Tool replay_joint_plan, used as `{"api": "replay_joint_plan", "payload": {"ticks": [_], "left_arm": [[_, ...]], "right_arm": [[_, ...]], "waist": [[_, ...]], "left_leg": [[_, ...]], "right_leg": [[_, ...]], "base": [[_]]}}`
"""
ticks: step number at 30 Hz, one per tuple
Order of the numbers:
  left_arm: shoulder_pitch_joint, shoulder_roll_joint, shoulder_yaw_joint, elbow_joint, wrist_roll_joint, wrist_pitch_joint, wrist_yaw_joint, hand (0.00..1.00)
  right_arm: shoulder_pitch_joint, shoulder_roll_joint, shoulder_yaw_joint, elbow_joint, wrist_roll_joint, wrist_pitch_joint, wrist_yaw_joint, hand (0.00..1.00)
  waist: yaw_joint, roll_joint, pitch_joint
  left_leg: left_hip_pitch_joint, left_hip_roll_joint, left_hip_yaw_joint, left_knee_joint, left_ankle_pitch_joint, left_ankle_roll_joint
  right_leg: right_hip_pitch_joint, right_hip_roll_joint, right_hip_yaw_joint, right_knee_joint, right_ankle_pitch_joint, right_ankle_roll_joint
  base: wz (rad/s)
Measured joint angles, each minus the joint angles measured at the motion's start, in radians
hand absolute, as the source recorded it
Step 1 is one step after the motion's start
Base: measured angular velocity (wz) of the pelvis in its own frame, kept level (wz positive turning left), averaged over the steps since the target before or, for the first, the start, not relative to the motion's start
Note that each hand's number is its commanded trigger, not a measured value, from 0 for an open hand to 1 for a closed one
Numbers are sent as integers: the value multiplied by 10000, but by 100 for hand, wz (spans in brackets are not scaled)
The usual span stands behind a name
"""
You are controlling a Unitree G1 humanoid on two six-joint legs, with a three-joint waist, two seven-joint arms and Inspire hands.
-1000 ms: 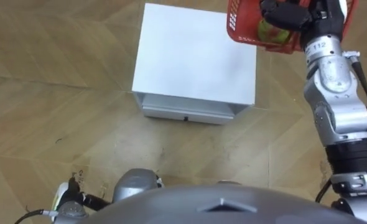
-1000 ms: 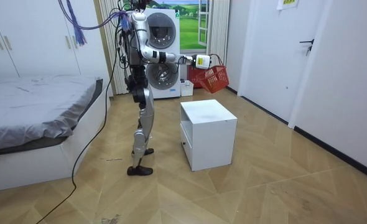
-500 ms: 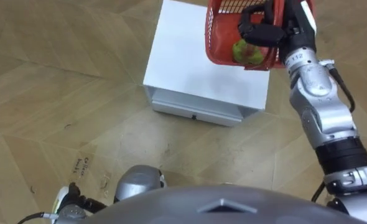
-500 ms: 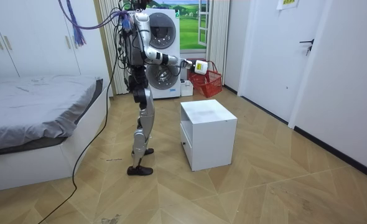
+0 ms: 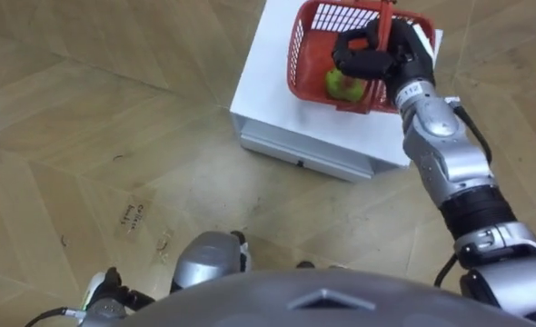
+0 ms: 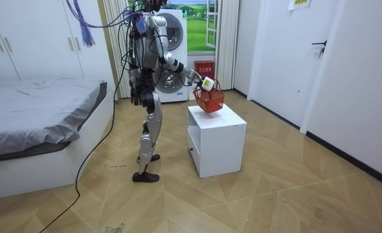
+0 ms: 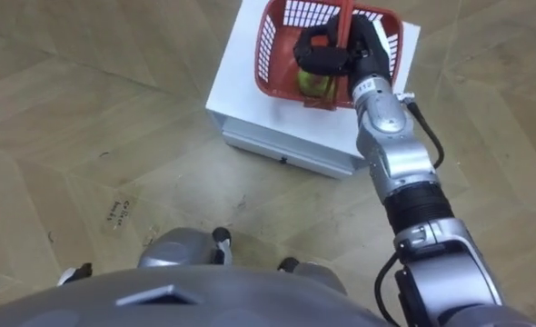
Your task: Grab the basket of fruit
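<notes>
Grips basket with right hand — curled tight round the handle; holds it low over the cabinet, at far right of the body; touching the top or just apart, cannot tell. Has the basket under the hand and slightly left of it; long axis roughly left-right, handle across the short way. Hangs left hand down by the hip, well apart from the basket; spread; right hand nearer by far, already on the thing. Stands just beside the cabinet, at its near side. Counted: one basket; one green fruit inside, near the hand, maybe more hidden behind it; one cabinet; one drawer in its near face, shut. Judged — grasp made, set-down nearly done; next needs only a release once it rests on the top, no swing, or risks tipping the fruit out.
</notes>
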Motion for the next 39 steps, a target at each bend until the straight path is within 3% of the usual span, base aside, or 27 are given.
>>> {"api": "replay_joint_plan", "payload": {"ticks": [5, 6, 7, 8, 9, 10, 11, 12, 13, 14, 15, 20, 26, 39], "left_arm": [[-1, 0, 17, -12, -3, 3, -9, 0], [0, -3, 17, -8, -3, 4, -10, 0], [-6, -17, 11, -11, 8, 7, -10, 0], [-11, -3, 128, 10, 58, -48, 20, 0], [0, 0, 337, 109, 106, -130, 18, 0], [-45, -35, 370, 274, 142, -149, 31, 0], [-69, -49, 333, 415, 178, -214, 16, 0], [-74, -57, 216, 412, 184, -220, 15, 0], [-78, -62, 203, 400, 187, -221, 14, 0], [-82, -57, 206, 397, 184, -189, 14, 0], [-63, -4, 208, 422, 186, -94, 20, 0], [-76, -55, -90, 400, 191, -33, -130, 0], [-47, -64, -218, 403, 22, 10, -157, 0], [-54, -62, -278, 396, -96, 11, -167, 0]], "right_arm": [[-96, 10, 0, 465, -1, 1, -24, 97], [-97, 11, 0, 479, -2, 1, -27, 78], [-99, 4, -3, 549, -9, -21, -44, 60], [-143, 20, 41, 596, -58, -50, -34, 22], [-310, 31, 227, 539, -73, -66, -45, 22], [-288, -28, 272, 534, -67, -137, -65, 0], [-181, -37, 356, 612, -14, -158, -256, 0], [-182, -154, 370, 751, 6, -156, -324, 0], [-182, -188, 352, 760, 5, -156, -339, 0], [-233, -242, 275, 765, 6, -160, -354, 0], [-261, -220, 280, 860, 5, -175, -330, 0], [-266, 18, 277, 1213, -47, -176, -216, 0], [-223, 24, 264, 1619, -17, -159, 109, 0], [-208, 36, 260, 1577, -6, -142, 428, 0]], "waist": [[-48, 210, -14], [-44, 230, -16], [-93, 354, 6], [-11, 445, 50], [38, 327, 6], [-70, 448, 20], [-198, 501, 40], [-201, 384, 96], [-201, 409, 83], [-187, 445, 61], [-68, 231, 56], [-77, 135, 65], [-44, 250, 105], [-101, 358, 34]], "left_leg": [[-120, -7, -192, 9, 1, 2], [-117, 7, -305, 9, 3, 6], [-22, 107, -1199, -20, 55, 40], [-25, 276, -1936, -18, 58, 31], [-242, 341, -1806, 155, 6, -58], [-295, 414, -1706, 318, -123, -275], [-394, 466, -1172, 452, -169, -458], [-497, 401, -739, 110, -145, -436], [-638, 382, -604, -138, -61, -417], [-1013, 422, -352, -491, 793, -194], [-918, 356, -167, -371, 825, -186], [-759, 23, -294, -379, 863, -90], [-765, -140, -239, -133, 694, 240], [-965, -232, -189, 235, 582, 357]], "right_leg": [[-146, -31, -229, 294, 0, -1], [-235, -43, -273, 460, -3, -5], [-765, -81, -538, 1345, -128, -63], [-1387, 159, -393, 1174, -274, -443], [-1947, 441, -185, -190, 583, -828], [-1995, 460, -310, -119, 1301, -919], [-1786, 462, -239, -150, 1424, -932], [-1699, 390, -25, -151, 1422, -929], [-1675, 370, 61, -163, 1407, -905], [-1642, 374, -6, -115, 1286, -730], [-1603, 275, -14, -94, 1155, -634], [-1348, -9, -438, -8, 999, -388], [-1323, -219, -529, 374, 857, -262], [-1463, -338, -541, 580, 791, -164]], "base": [[4], [-7], [-32], [-62], [-55], [-17], [19], [19], [13], [0], [5], [22], [4], [0]]}}
